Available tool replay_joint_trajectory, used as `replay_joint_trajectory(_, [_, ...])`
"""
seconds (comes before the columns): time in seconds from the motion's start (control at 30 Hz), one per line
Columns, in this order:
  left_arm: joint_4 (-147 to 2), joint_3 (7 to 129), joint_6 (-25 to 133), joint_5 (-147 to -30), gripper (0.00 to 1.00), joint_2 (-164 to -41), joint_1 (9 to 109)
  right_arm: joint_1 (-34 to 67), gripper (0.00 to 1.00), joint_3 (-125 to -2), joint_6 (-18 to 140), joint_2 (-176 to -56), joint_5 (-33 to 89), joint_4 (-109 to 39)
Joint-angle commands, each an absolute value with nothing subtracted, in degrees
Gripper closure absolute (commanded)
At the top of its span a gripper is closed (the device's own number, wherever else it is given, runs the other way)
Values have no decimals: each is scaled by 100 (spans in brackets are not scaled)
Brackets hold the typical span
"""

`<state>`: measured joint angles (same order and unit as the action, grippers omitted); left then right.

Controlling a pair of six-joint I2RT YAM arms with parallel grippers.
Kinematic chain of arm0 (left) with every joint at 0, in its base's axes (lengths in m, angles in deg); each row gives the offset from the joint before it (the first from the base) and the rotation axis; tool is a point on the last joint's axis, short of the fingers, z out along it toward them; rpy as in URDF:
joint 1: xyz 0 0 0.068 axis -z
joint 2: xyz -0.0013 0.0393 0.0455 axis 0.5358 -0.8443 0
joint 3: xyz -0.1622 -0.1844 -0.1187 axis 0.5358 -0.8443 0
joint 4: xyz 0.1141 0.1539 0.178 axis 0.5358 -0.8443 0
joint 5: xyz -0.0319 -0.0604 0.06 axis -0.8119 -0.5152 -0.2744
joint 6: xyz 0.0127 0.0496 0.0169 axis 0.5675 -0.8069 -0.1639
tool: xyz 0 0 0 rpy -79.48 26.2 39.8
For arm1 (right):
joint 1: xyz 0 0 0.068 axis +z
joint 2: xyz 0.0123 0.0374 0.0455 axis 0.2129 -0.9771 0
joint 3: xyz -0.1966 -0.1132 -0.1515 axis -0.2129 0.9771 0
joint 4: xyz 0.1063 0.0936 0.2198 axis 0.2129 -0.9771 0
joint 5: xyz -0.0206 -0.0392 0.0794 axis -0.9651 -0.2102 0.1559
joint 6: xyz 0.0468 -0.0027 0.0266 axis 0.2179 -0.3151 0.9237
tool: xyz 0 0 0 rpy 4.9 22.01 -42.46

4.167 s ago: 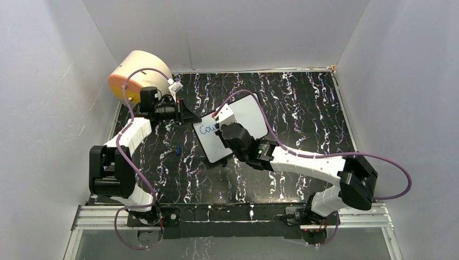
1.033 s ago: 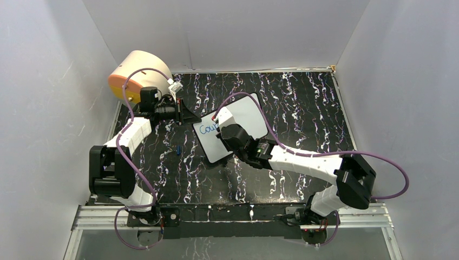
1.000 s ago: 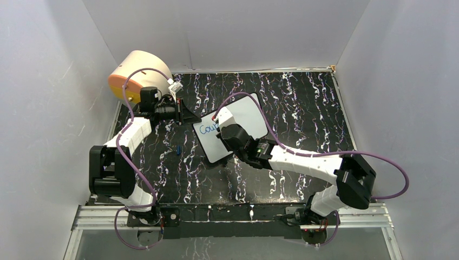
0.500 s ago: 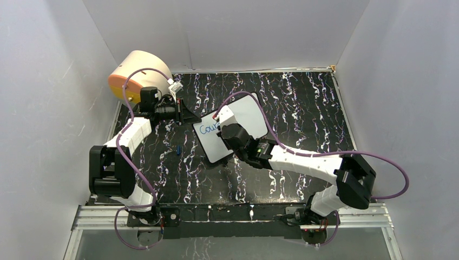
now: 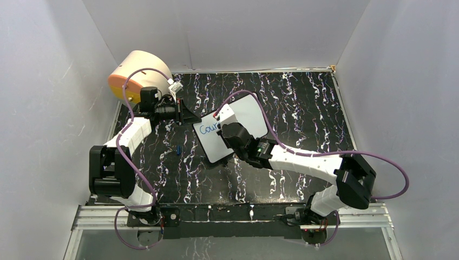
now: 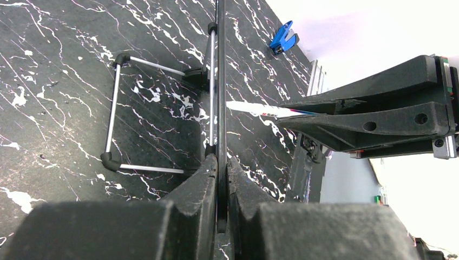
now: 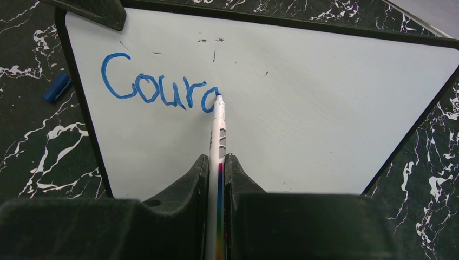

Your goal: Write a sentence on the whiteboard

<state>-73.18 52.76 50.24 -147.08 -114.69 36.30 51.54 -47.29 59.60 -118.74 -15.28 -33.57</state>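
Observation:
The whiteboard [image 5: 251,115] lies tilted on the black marbled table; it fills the right wrist view [image 7: 325,103] and shows edge-on in the left wrist view [image 6: 221,81]. Blue handwriting [image 7: 157,89] reads "Cour" plus a partly drawn letter; it also shows in the top view [image 5: 207,129]. My right gripper [image 7: 216,161] is shut on a white marker [image 7: 218,130] whose blue tip touches the board at the last letter. It hovers over the board's left part [image 5: 226,131]. My left gripper [image 6: 219,161] is shut on the board's black rim at its left corner [image 5: 189,116].
A cream-and-orange drum [image 5: 135,73] stands at the back left, behind my left arm. The marker's blue cap [image 5: 178,149] lies on the table left of the board, and shows in the right wrist view [image 7: 56,86] [image 6: 283,38]. A wire stand [image 6: 113,116] sits under the board.
The blue writing has grown from "Cou" towards the right by about two letters. My right gripper with the marker has shifted slightly right. The left arm and board have not moved.

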Motion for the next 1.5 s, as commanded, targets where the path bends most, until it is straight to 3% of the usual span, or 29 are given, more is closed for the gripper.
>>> replay_joint_trajectory(0.0, [-7630,5292,4862,-14567,100,-11559,3679,5104,100,-4783,5925,-11714,-1635,-3105])
replay_joint_trajectory(0.63, [-7644,5300,4853,-14547,100,-11566,3679,5108,100,-4660,6152,-11640,-1453,-3653])
replay_joint_trajectory(1.47, [-7701,5312,4828,-14531,100,-11568,3679,5003,100,-4588,5945,-11373,-1751,-3218])
